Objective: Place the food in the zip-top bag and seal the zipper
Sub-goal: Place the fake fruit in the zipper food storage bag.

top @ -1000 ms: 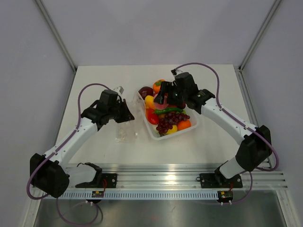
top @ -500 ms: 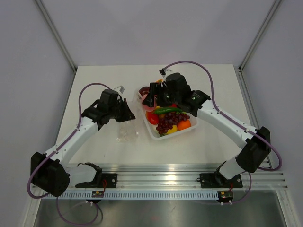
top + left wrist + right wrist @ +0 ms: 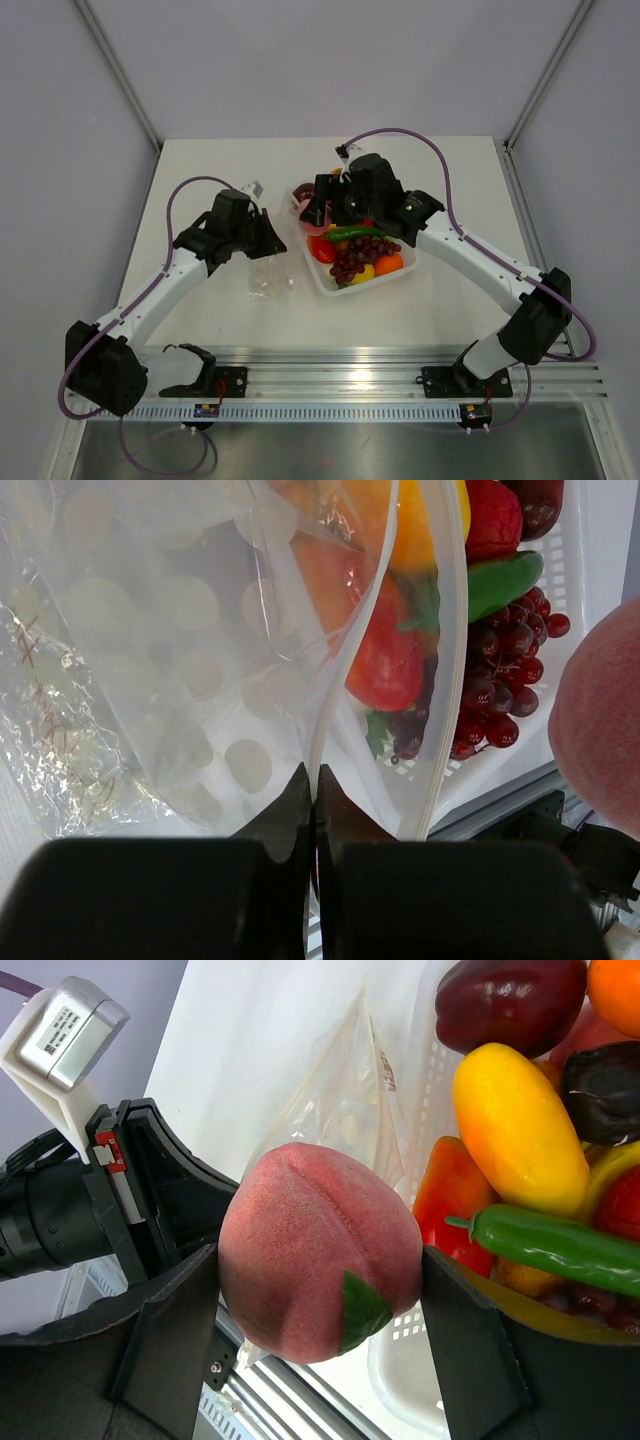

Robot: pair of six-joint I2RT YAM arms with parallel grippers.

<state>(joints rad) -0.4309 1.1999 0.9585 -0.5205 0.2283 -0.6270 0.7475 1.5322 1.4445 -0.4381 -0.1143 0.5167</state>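
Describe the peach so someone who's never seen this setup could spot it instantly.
Find the white tray of toy food mid-table. At its edge nearest the clear bag, the right gripper holds one piece. It is the peach: matte, fuzzy pink with a crease and one green leaf, while its neighbours are glossy.

Plainly a robotics lab cell rather than a home or kitchen. Closed in by plain pale walls (image 3: 330, 60) and aluminium corner posts (image 3: 115, 70), with a white tabletop (image 3: 200, 165) inside. Fitted out with a left arm (image 3: 160, 285) and a right arm (image 3: 480, 255) bolted to a slotted metal rail (image 3: 340, 378) at the near edge, trailing purple cables (image 3: 395, 131), and supplied with glossy toy food (image 3: 365, 255) in a white tray (image 3: 372, 282) instead of real groceries.
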